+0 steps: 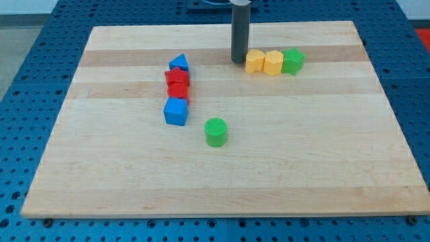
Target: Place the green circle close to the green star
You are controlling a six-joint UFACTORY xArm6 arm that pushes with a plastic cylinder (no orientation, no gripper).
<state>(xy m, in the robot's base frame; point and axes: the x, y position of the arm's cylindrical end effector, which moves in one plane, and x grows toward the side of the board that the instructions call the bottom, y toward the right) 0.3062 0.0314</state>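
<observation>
My tip (238,62) stood just left of the yellow blocks (255,61), well apart from the green circle (216,132); the green star (293,60) lay right. There was no claw, and no writing showed.

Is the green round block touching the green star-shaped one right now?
No. The green circle sits alone near the board's middle, far from the green star, which is at the right end of the yellow row.

Views: we have one camera only, nothing shared.
Position: at the board's (222,181) near edge, raised above it.
Facing: obliquely down, toward the far edge.
Range: moderate; whole board framed, blue pegboard (40,40) margins showing.
</observation>
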